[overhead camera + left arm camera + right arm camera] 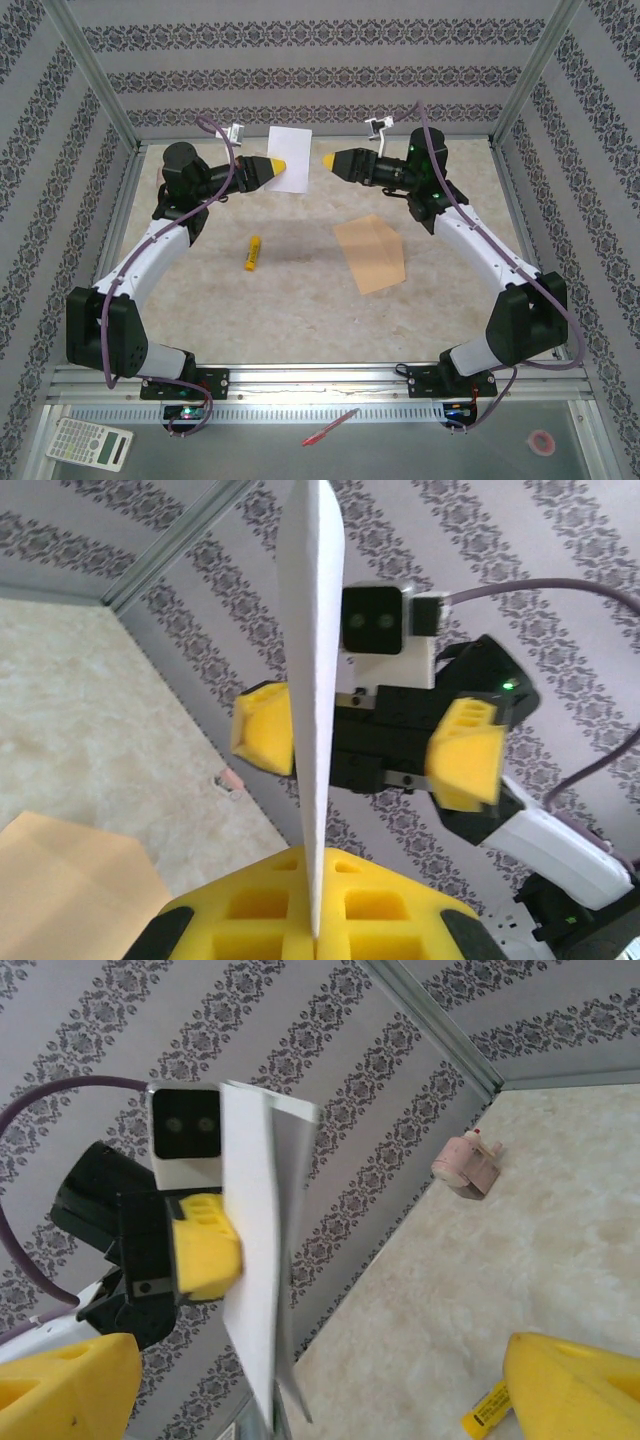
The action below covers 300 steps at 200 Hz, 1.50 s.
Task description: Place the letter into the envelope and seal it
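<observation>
The left pincer [279, 166] is clamped on the letter [291, 157], a rectangular white paper sheet. It holds the sheet upright in the air over the middle of the desk's far edge. In the left wrist view the sheet stands edge-on, rising out of the slit between the two yellow foam fingers [250, 910]. Only plain white paper shows on the side turned to the top camera.

The right pincer [329, 161] faces the sheet from the other side at the same height, with its yellow fingers spread wide and nothing between them. In the top view its tip is just beside the sheet's right edge, with a small gap between.

The envelope [371, 253], a flat light-orange paper rectangle, lies on the beige marbled desk [300, 310], a little right of the middle and turned at an angle to the edges. A short yellow glue stick [252, 253] lies left of the middle, well apart from the envelope.

On the metal ledge below the desk's near edge lie a white calculator [90, 443], near the left corner, and a red pen [331, 427].
</observation>
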### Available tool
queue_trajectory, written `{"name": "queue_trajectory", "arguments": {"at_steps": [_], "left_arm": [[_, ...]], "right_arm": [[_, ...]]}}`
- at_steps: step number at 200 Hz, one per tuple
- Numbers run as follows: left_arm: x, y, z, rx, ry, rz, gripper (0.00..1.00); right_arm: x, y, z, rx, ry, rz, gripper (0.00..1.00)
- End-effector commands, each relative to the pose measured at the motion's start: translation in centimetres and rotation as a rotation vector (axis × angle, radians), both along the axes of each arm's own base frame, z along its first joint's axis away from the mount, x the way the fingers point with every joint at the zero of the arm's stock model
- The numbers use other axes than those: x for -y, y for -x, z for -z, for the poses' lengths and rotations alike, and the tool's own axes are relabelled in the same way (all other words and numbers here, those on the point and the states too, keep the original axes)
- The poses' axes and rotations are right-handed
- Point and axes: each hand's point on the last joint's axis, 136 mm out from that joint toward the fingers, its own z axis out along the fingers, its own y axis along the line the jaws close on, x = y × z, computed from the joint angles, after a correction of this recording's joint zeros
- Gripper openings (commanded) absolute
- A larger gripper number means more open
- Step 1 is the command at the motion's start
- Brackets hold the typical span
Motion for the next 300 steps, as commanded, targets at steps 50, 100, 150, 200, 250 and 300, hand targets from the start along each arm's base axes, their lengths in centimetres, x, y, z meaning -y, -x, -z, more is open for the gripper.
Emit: {"name": "queue_trajectory", "arguments": {"at_steps": [50,100,150,200,250,300], "left_arm": [[1.2,0.8,-1.5,0.064,0.066,0.07,0.0],[1.7,0.9,-1.5,0.066,0.074,0.077,0.0],[1.7,0.9,-0.9,0.053,0.078,0.073,0.0],[1.6,0.6,-0.5,0.048,0.082,0.059,0.01],[1.6,0.7,-0.6,0.052,0.089,0.058,0.1],[1.6,1.1,-0.8,0.064,0.07,0.082,0.43]], "right_arm": [[-1.8,1.5,-0.5,0.083,-0.023,-0.114,0.91],[-4.2,1.6,-0.4,0.089,-0.03,-0.158,0.9],[-5.1,1.6,-1.1,0.099,-0.051,-0.18,0.81],[-5.2,1.8,-1.4,0.097,-0.062,-0.184,0.37],[-5.2,1.8,-1.3,0.091,-0.065,-0.185,0.08],[-5.0,2.1,-0.2,0.032,-0.045,-0.205,0.0]]}}
